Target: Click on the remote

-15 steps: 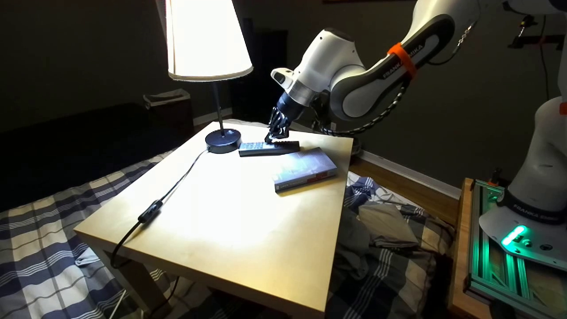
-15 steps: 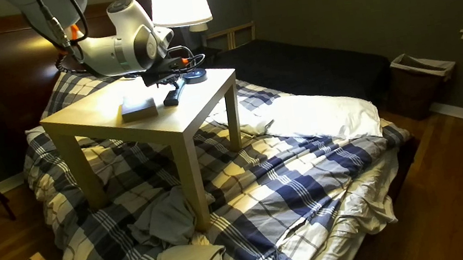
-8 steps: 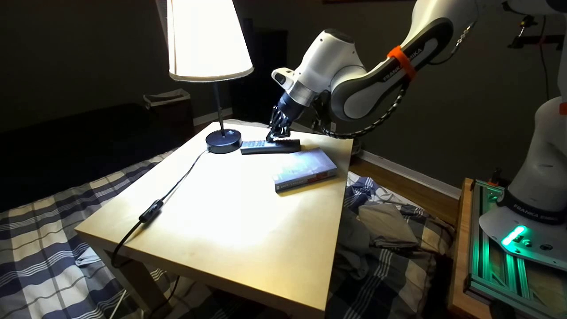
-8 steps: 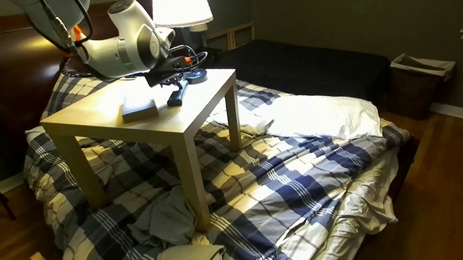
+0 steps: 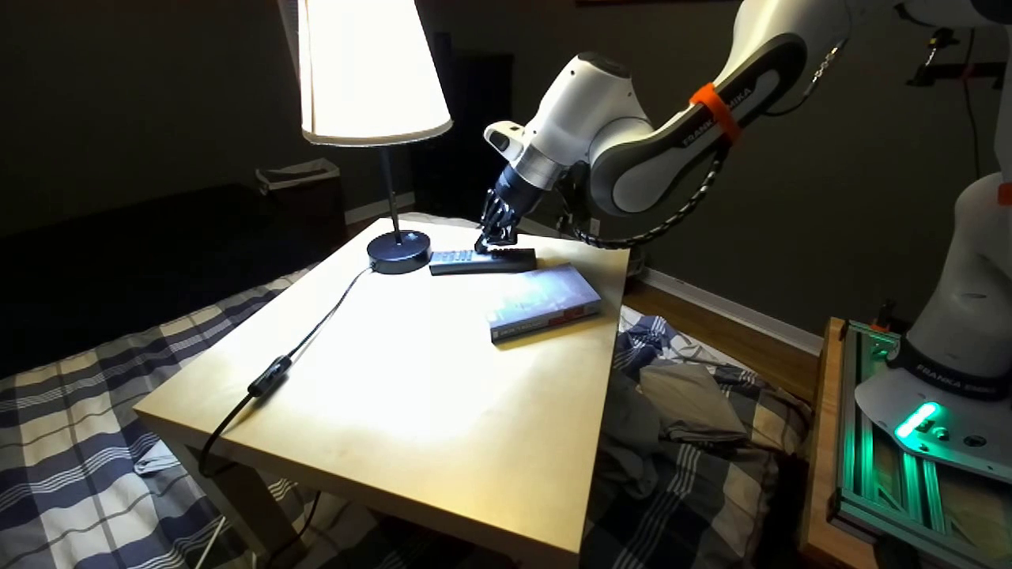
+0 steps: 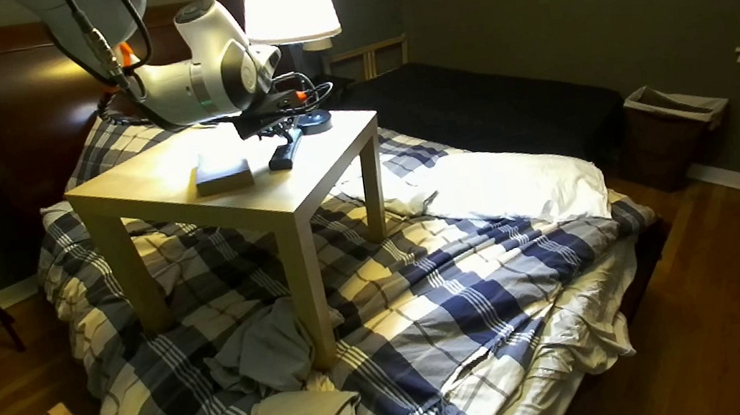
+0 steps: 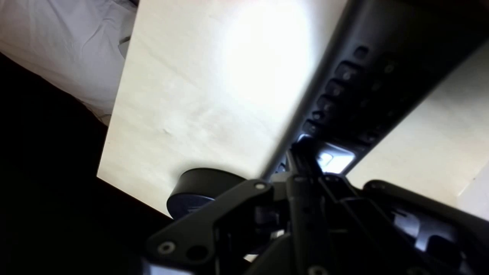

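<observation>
in an exterior view we see jaws pressed together, fingertips (image 5: 481, 246) touching the remote (image 5: 485, 263), lamp base (image 5: 398, 253) at nine o'clock.

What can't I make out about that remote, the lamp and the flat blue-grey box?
Whether the end effector is pressing the remote: wrist view; it hides the spot beneath it.
Markings on the buttons: wrist view; blurred and dark.
Top of the lampshade: in both exterior views; cut off by the upper edge.
Lettering on the blue-grey box: in an exterior view; too small to read.
</observation>
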Controlling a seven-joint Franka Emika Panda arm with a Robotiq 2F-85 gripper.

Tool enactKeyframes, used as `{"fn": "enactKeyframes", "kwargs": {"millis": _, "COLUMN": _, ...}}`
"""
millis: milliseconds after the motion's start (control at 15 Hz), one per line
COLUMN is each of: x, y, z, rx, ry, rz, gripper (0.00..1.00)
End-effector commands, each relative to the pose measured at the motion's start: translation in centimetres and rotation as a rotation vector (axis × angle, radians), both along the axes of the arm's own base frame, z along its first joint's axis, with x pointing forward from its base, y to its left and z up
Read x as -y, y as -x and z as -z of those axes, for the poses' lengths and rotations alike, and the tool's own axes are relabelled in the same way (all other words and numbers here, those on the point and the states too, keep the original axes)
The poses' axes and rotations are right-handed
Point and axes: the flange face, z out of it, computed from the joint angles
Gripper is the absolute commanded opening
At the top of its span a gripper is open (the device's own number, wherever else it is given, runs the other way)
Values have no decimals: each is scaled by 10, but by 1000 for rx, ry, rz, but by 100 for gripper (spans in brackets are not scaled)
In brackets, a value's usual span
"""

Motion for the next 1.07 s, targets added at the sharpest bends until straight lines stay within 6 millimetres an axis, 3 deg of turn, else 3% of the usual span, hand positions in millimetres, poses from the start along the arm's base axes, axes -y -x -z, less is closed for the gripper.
{"fn": "enactKeyframes", "kwargs": {"millis": 0, "x": 6, "y": -3, "z": 37, "rx": -72, "ry": 39, "rz": 22, "gripper": 0}}
{"fn": "enactKeyframes", "kwargs": {"millis": 133, "x": 5, "y": -4, "z": 31, "rx": -65, "ry": 29, "rz": 23, "gripper": 0}}
{"fn": "enactKeyframes", "kwargs": {"millis": 600, "x": -10, "y": 10, "z": -27, "rx": -69, "ry": -64, "rz": 47, "gripper": 0}}
{"fn": "enactKeyframes", "kwargs": {"millis": 867, "x": 0, "y": 18, "z": -60, "rx": -75, "ry": -66, "rz": 92, "gripper": 0}}
{"fn": "enactKeyframes", "kwargs": {"millis": 933, "x": 4, "y": 21, "z": -70, "rx": -87, "ry": -59, "rz": 103, "gripper": 26}}
{"fn": "enactKeyframes", "kwargs": {"millis": 1000, "x": 8, "y": 25, "z": -79, "rx": -99, "ry": -47, "rz": 110, "gripper": 27}}
